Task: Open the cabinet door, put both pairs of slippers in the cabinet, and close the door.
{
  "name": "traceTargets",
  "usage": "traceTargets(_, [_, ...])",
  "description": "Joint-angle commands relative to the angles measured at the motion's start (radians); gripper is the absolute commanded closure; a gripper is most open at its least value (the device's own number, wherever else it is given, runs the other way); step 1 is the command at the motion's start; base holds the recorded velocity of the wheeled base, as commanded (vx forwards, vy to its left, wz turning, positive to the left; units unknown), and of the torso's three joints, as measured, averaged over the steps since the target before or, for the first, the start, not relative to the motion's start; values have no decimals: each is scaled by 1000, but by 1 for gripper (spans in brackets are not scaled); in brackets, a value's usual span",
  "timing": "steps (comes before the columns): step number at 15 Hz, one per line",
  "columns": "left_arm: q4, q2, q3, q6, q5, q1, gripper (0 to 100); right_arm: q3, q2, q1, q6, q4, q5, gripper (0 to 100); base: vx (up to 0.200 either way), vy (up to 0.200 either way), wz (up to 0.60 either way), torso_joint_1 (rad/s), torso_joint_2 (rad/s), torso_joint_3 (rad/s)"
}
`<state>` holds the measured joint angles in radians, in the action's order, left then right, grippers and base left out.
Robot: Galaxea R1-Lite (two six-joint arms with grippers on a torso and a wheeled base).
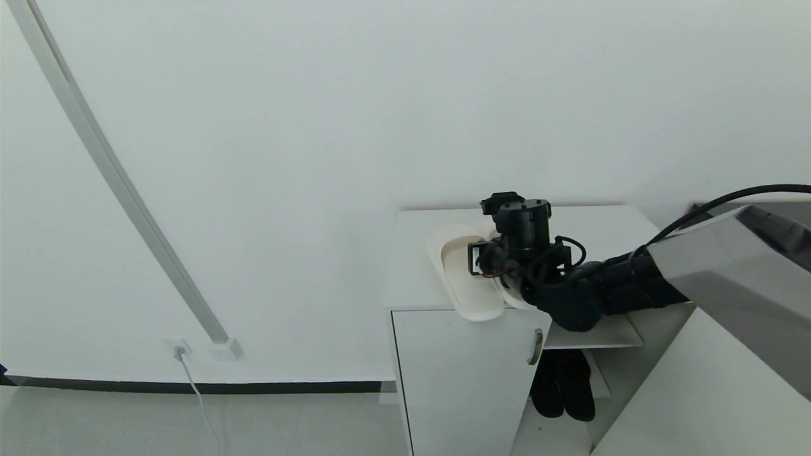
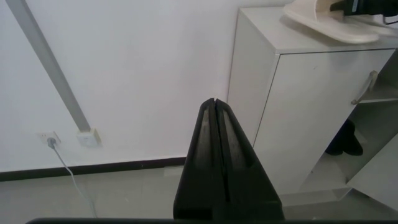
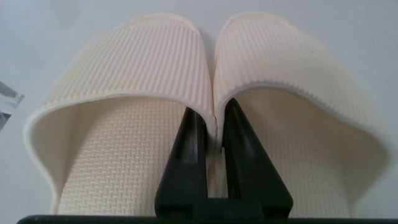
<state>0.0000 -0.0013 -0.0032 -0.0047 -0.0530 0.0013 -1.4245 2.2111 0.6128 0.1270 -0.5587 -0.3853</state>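
Note:
A pair of cream slippers lies side by side on top of the white cabinet, their heels hanging over its front edge. My right gripper is on them. In the right wrist view, one finger sits inside each slipper, and the gripper is shut on the two touching inner walls. A pair of black slippers stands inside the cabinet on the bottom shelf. My left gripper is shut with nothing in it, low and off to the cabinet's left side.
The cabinet's right door is swung open; its left door with a metal handle is closed. A shelf divides the inside. A wall socket with a white cable and a slanted wall strip are to the left.

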Motion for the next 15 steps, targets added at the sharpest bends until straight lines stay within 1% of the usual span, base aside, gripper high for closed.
traceTargets(1, [0,1,0,0,-1,0,100,271,-243,36,-3,-78,28,100,0,0,0,0,0,0])
traceTargets(3, [0,1,0,2,-1,0,100,424,-378,65,-3,-82,49,100,0,0,0,0,0,0])
traceTargets(6, [0,1,0,3,-1,0,100,593,-519,122,3,-82,51,100,0,0,0,0,0,0])
traceTargets(9, [0,1,0,2,-1,0,100,694,-599,173,19,-84,54,100,0,0,0,0,0,0])
traceTargets(11, [0,1,0,0,-1,0,100,700,-602,185,52,-82,54,100,0,0,0,0,0,0])
traceTargets(14, [0,1,0,0,-1,0,100,700,-593,185,56,-84,51,100,0,0,0,0,0,0])
traceTargets(15, [0,1,0,0,-1,0,100,700,-593,186,56,-84,49,100,-200,0,0,2,2,7])
